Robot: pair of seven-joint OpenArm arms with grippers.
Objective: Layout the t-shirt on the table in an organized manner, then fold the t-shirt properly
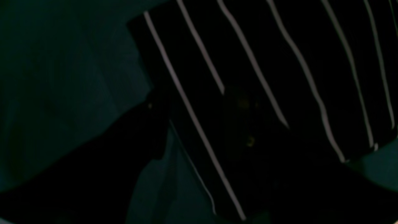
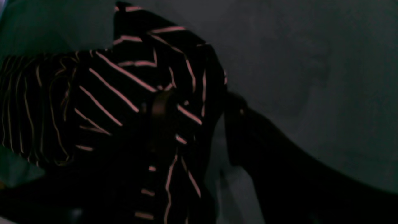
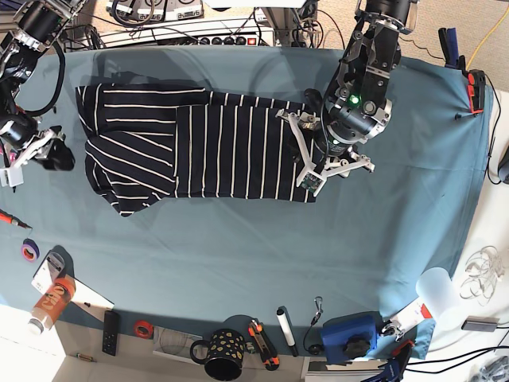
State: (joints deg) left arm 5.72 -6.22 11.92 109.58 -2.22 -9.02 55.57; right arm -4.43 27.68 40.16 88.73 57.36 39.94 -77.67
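The t-shirt [image 3: 191, 147] lies on the table [image 3: 238, 255], a dark navy garment with thin white stripes, partly folded: a flat panel with stripes running up and down overlaps a layer whose stripes run crosswise and slant toward the lower corner. Its end edge reaches the white fingers [image 3: 306, 151] of one arm, which sit over that border; the opposite, rumpled end lies near the other arm's fingers [image 3: 32, 147], apart from them. The table is covered in plain teal cloth, extending well beyond the shirt.
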